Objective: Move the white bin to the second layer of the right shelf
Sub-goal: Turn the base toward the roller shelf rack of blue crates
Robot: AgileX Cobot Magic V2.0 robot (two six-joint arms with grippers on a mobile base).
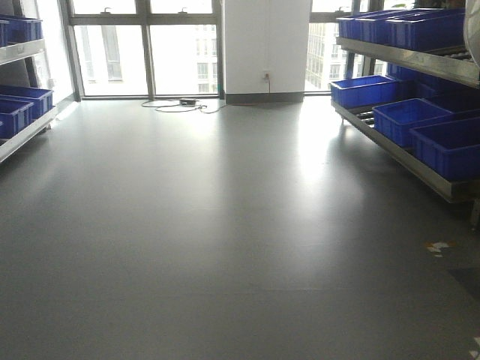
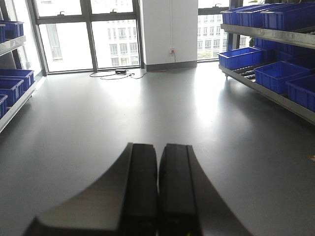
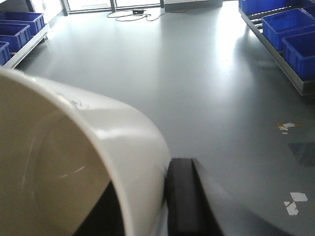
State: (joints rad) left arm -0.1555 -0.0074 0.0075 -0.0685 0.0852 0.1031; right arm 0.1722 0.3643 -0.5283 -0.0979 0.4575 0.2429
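The white bin (image 3: 98, 147) fills the left of the right wrist view, glossy and cream, tipped so that I look into its mouth. My right gripper (image 3: 157, 179) is shut on the bin's wall, one black finger (image 3: 183, 196) outside and the other inside. Only the bin's edge shows in the front view, at the top right. My left gripper (image 2: 158, 150) is shut with nothing in it, held above the floor. The right shelf (image 1: 420, 64) stands far right. Its lower visible level (image 1: 390, 150) has roller tracks, a steel front rail and blue crates (image 1: 405, 116); I cannot tell if this is the second layer.
A left shelf (image 1: 22, 131) with blue crates lines the left wall. A cable (image 1: 184, 105) lies on the grey floor by the windows. Paper scraps (image 1: 437, 246) and a dark patch (image 1: 466, 281) lie on the floor near the right shelf.
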